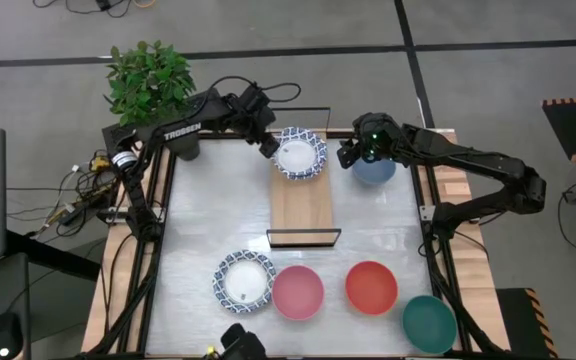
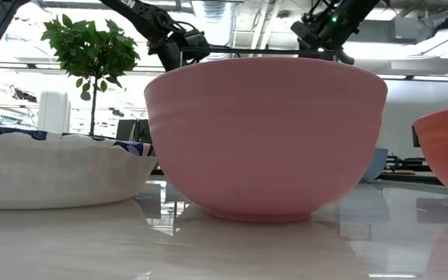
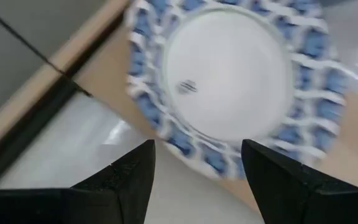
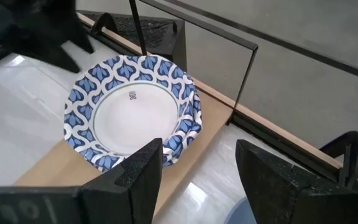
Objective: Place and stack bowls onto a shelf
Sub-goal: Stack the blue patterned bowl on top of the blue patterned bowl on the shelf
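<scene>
White tabletop [image 1: 368, 240] carries the shelf [image 1: 304, 205] at centre back. Patterned bowls [image 1: 299, 153] sit stacked on shelf's far end, empty inside. Slate-blue bowl [image 1: 374, 170] right of shelf. Patterned bowl [image 1: 245, 281], pink [image 1: 297, 291], red [image 1: 371, 286], green [image 1: 429, 321] in front of shelf, all empty. Left gripper [image 1: 269, 146] at stack's left rim, fingers apart, holding nothing. Right gripper [image 1: 349, 153] between shelf and slate-blue bowl, fingers spread, empty.

Shelf [image 1: 304, 208] front half bare; patterned bowl [image 1: 299, 153] fills back end.
</scene>
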Controlling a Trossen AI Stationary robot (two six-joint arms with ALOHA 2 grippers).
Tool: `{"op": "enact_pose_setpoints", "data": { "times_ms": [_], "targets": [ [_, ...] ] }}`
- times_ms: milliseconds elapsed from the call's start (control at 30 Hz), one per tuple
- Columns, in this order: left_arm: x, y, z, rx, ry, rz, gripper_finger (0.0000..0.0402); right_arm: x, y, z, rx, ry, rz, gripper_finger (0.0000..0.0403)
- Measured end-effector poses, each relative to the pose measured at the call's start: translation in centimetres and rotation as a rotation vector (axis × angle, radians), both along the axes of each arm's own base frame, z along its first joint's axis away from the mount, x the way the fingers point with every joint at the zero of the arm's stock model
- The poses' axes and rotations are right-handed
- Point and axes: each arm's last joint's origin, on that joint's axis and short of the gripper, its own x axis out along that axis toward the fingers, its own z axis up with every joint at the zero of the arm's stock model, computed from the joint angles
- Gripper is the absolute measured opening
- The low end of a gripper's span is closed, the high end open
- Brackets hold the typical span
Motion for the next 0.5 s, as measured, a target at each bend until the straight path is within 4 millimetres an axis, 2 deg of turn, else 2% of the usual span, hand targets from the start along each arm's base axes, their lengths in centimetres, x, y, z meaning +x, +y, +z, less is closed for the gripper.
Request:
{"op": "enact_pose_setpoints", "data": {
  "times_ms": [167,367,433,500],
  "targets": [
    [-1.7,-1.9,2.9,-0.038,-0.038,-0.084,0.0222,0.0,0.0,0.0,0.000,0.000,0.001,0.0228],
    [-3.2,-5.8,6.7,0.062,-0.083,-0.225,0.0222,0.1,0.0,0.1,-0.004,-0.009,0.002,0.0228],
    [-3.2,-6.8,7.2,0.114,-0.149,-0.262,0.0222,0.3,0.0,0.1,-0.008,-0.019,0.006,0.0228],
    [-3.0,-7.4,6.4,0.135,-0.198,-0.289,0.0222,0.8,0.1,-0.1,-0.011,-0.027,0.015,0.0228]
  ]
}}
